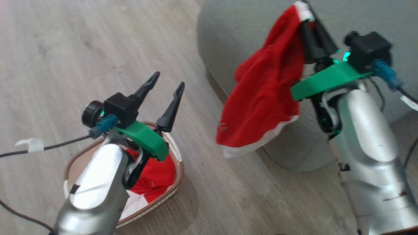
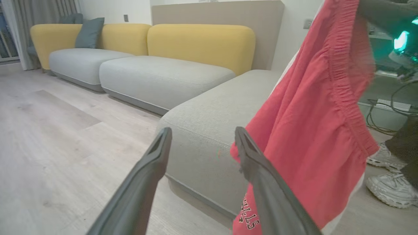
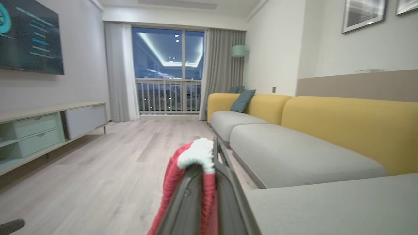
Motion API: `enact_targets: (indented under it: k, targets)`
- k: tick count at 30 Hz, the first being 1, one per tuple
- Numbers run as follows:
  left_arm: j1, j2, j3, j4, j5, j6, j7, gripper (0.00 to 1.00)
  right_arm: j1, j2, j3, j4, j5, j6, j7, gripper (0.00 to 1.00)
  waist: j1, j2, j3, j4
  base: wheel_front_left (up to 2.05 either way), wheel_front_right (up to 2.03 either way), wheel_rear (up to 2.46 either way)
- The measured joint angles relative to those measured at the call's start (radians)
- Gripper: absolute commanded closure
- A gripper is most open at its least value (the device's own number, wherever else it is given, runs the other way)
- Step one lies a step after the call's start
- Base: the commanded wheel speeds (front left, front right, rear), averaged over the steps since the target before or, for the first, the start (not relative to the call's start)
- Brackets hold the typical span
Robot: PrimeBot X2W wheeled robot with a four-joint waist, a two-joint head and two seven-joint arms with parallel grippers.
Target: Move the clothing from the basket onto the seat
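My right gripper is shut on the white-trimmed edge of red shorts, which hang in the air beside the corner of the grey seat. In the right wrist view the fabric bunches between the closed fingers. The left wrist view has the shorts hanging in front of the seat, black lettering at their hem. My left gripper is open and empty above the basket on the floor. More red and white clothing lies in the basket, partly hidden by my left arm.
Wooden floor spreads to the left. A long sofa with yellow backrests continues behind the seat. A person's white shoes and cables stand right of the seat. A low TV cabinet lines the left wall.
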Motion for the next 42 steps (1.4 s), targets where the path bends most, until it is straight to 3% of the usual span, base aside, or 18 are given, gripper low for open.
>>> enact_targets:
  k: [10, 19, 24, 28, 34, 42]
  targets:
    - [-0.002, 0.018, -0.037, -0.008, 0.002, -0.008, 0.000, 0.00, 0.017, 0.004, -0.118, -0.037, -0.125, 0.000, 0.000, 1.00, 0.0001, 0.0000, 0.086, -0.029, 0.00, 0.00, 0.00]
    - [-0.023, 0.134, -0.093, -0.095, -0.022, -0.008, 0.003, 0.00, -0.225, -0.022, -0.302, 0.039, -0.265, 0.000, 0.000, 1.00, 0.0003, -0.0001, 0.248, -0.021, 0.00, 0.00, 0.00]
    - [-0.048, 0.192, -0.130, -0.139, -0.045, -0.008, 0.008, 0.00, -0.370, -0.055, -0.407, 0.036, -0.353, 0.000, 0.048, 1.00, 0.0003, 0.0000, 0.328, 0.022, 0.00, 0.00, 0.00]
    - [-0.069, 0.227, -0.147, -0.160, -0.065, -0.008, 0.011, 0.00, -0.501, -0.124, -0.504, 0.026, -0.415, 0.000, 0.116, 1.00, 0.0003, -0.0001, 0.384, 0.073, 0.00, 0.00, 0.00]
    - [-0.082, 0.255, -0.165, -0.177, -0.088, -0.008, 0.009, 0.00, -0.656, -0.186, -0.643, -0.089, -0.524, 0.000, 0.249, 1.00, 0.0002, -0.0001, 0.455, 0.151, 0.00, 0.00, 0.00]
    - [-0.104, 0.282, -0.195, -0.180, -0.103, -0.008, 0.000, 0.00, -0.644, -0.220, -0.797, -0.198, -0.587, 0.000, 0.390, 1.00, 0.0002, -0.0001, 0.540, 0.233, 0.00, 0.00, 0.00]
